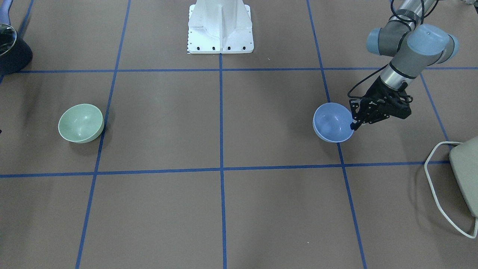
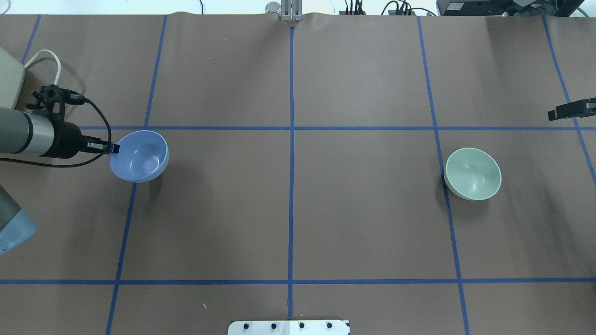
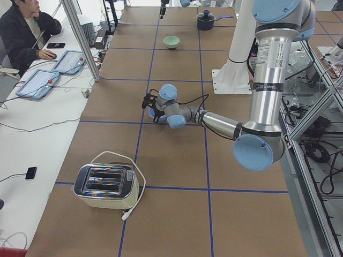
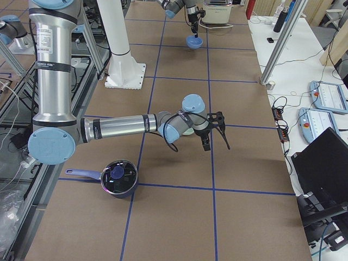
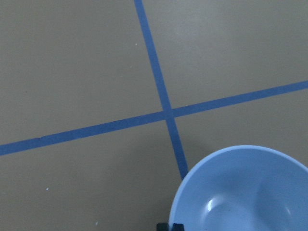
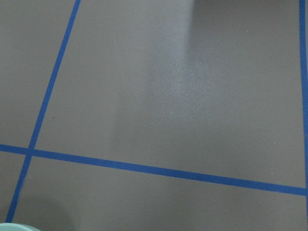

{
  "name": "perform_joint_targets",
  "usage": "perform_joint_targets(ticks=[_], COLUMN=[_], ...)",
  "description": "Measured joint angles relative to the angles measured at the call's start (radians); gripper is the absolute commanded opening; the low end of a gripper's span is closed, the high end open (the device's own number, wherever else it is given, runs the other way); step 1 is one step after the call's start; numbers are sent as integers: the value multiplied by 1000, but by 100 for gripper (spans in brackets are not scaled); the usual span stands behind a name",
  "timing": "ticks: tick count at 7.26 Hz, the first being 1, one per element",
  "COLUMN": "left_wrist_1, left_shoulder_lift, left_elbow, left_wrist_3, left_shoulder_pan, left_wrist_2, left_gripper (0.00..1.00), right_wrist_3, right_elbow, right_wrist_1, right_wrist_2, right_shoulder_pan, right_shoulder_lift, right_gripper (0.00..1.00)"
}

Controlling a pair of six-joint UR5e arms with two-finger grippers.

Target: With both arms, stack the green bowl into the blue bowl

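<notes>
The blue bowl (image 1: 331,123) sits on the robot's left part of the table, also in the overhead view (image 2: 139,157) and the left wrist view (image 5: 245,192). My left gripper (image 1: 352,125) is shut on its rim, with one finger inside and one outside (image 2: 113,149). The green bowl (image 1: 80,122) stands alone on the robot's right part (image 2: 473,173). My right gripper (image 2: 558,112) hangs beyond it near the table's end, apart from it. I cannot tell whether it is open or shut. A sliver of the green rim (image 6: 14,227) shows in the right wrist view.
A toaster (image 3: 104,184) with a white cord stands at the table's left end. A dark pot (image 4: 118,178) with a lid sits at the right end. The white pedestal (image 1: 220,26) stands at the robot's side. A person (image 3: 24,27) sits at a side desk.
</notes>
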Motion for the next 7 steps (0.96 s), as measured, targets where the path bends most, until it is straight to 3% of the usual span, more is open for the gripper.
perform_joint_targets(ticks=[2,4,7], left_wrist_1=[142,269,303], left_shoulder_lift=[-151,-300,-497], left_elbow=[-17,-5,130], left_wrist_3=[-108,-201,-311], left_shoulder_pan=[60,172,335], left_wrist_2=[43,144,329], left_gripper=[0,0,0], right_wrist_3=[0,0,0], right_elbow=[0,0,-3], right_wrist_1=[0,0,0], right_wrist_2=[0,1,0], right_shoulder_pan=[0,-1,-2], right_shoulder_lift=[0,0,2], right_gripper=[100,100,100])
